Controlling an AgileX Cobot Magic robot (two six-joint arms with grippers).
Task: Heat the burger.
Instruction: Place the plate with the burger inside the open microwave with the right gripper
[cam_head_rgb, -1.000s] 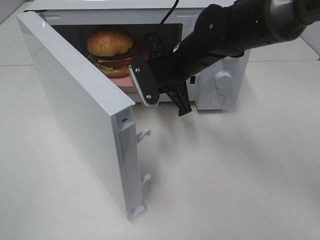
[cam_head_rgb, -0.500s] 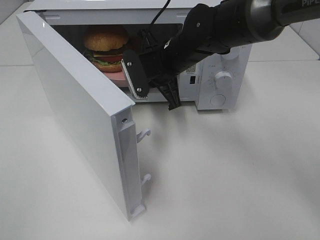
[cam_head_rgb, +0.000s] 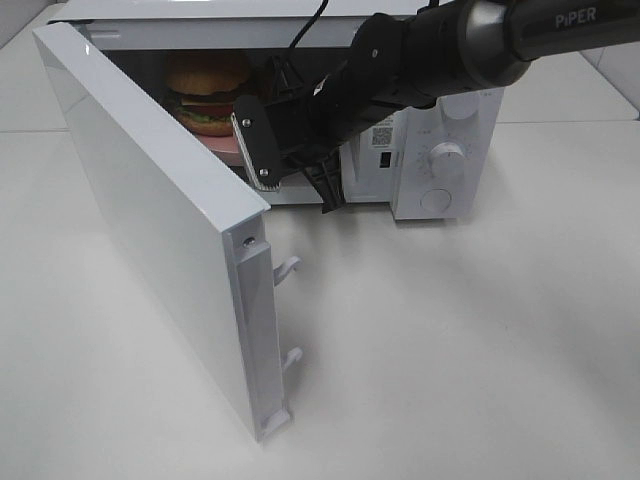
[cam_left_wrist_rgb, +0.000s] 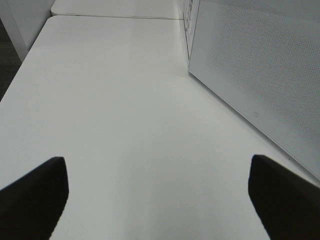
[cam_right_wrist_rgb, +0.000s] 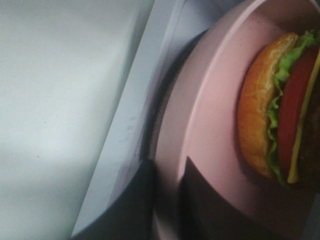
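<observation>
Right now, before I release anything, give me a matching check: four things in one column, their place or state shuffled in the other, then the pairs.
Things:
1. burger
2. pink plate
3. microwave door
4. left claw

Place or state:
A. swung wide open
B. open, above the white table
C. inside the microwave, on the plate
D. rim pinched by the right claw

Pairs: 1-C, 2-D, 3-A, 4-B

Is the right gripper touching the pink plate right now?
Touching. The right wrist view shows the right gripper with its jaws closed on the rim of the plate, one on each side.
</observation>
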